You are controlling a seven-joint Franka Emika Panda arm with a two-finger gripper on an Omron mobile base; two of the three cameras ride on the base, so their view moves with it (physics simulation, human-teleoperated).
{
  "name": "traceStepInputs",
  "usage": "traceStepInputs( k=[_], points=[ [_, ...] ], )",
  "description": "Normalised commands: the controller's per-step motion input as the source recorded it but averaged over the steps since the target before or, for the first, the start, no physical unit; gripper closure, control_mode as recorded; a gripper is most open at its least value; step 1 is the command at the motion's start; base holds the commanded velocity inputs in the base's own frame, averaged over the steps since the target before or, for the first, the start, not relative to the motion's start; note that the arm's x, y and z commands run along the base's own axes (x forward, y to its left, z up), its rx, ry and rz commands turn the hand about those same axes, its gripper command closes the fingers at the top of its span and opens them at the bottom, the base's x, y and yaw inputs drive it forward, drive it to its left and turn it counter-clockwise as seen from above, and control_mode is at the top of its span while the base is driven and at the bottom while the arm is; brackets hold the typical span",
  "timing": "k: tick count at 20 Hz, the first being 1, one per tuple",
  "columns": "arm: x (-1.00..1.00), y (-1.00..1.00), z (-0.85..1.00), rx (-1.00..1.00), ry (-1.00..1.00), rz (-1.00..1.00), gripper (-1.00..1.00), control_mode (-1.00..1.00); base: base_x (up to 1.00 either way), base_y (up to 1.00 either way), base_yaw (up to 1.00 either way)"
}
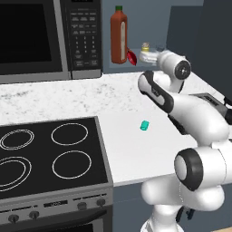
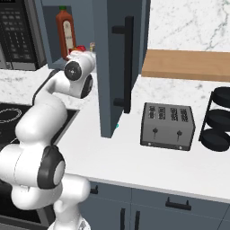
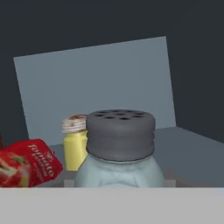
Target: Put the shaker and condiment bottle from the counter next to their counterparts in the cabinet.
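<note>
- Shaker [image 3: 119,151], pale glassy body under a dark perforated cap, sits close before the hand camera; the claw is closed about it, inside the cabinet [image 1: 136,27].
- Yellow shaker [image 3: 75,142] stands just behind and left of the held one; the red condiment bottle [image 3: 28,164] lies tilted further left.
- Arm reaches up and forward from the base, elbow bent over the counter [image 1: 131,136], wrist at the cabinet ledge.
- Tall orange-red sauce bottle [image 1: 119,35] stands upright left of the wrist.
- Teal cylinder [image 1: 144,125] lies on the counter below the cabinet.
</note>
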Motion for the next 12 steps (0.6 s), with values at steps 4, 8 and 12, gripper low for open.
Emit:
traceStepInputs(
  k=[4, 8, 12],
  points=[
    [0.47, 0.00, 0.00, 0.00, 0.00, 0.05, 1.00, -1.00, 0.00, 0.00, 0.00],
    [0.32, -0.01, 0.00, -0.04, 0.00, 0.03, 1.00, -1.00, 0.00, 0.00, 0.00],
    [0.13, -0.10, -0.03, -0.09, 0.00, 0.00, 1.00, -1.00, 0.00, 0.00, 0.00]
  ],
)
